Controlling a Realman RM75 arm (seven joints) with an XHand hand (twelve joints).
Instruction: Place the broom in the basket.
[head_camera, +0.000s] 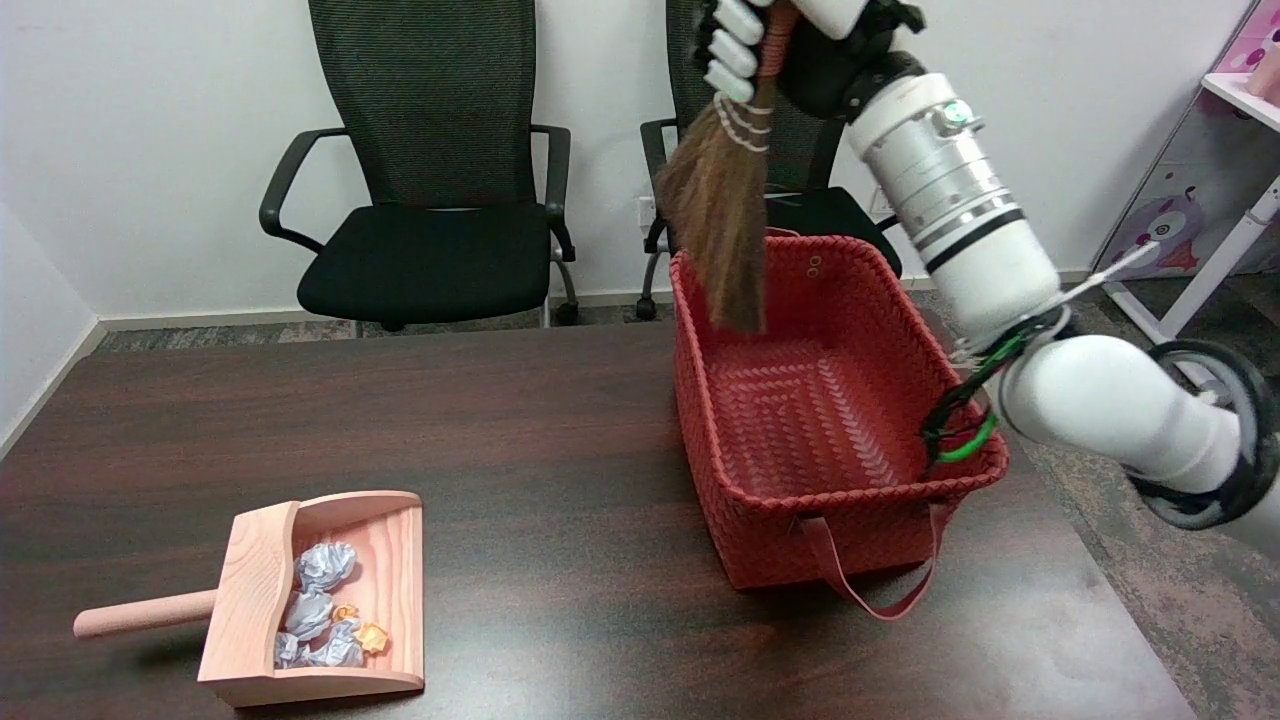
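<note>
— Start at the left. What's on the counter (560, 480)?

— A wooden dustpan (325, 600) near the front corner, handle sticking out to the left, crumpled paper scraps (322, 608) lying in its scoop. Two black office chairs (430, 190) stand behind, against the wall.

— And the broom?

— The broom (722, 215) is up in the air, hanging bristles-down. The bristle tips dangle over the far left part of the red basket (720, 480), roughly level with its back rim. I can't say for sure they've dipped inside it.

— What's got hold of it?

— The right hand (775, 45), at the top edge of view, fingers wrapped around the handle just above the bound neck. The arm reaches in over the basket's right side.

— So which step is this?

— I'd say the carry is nearly finished, and the placing isn't done. Next it likely needs to bring the broom lower and more toward the basket's middle, probably tilting it, then let go.
</note>
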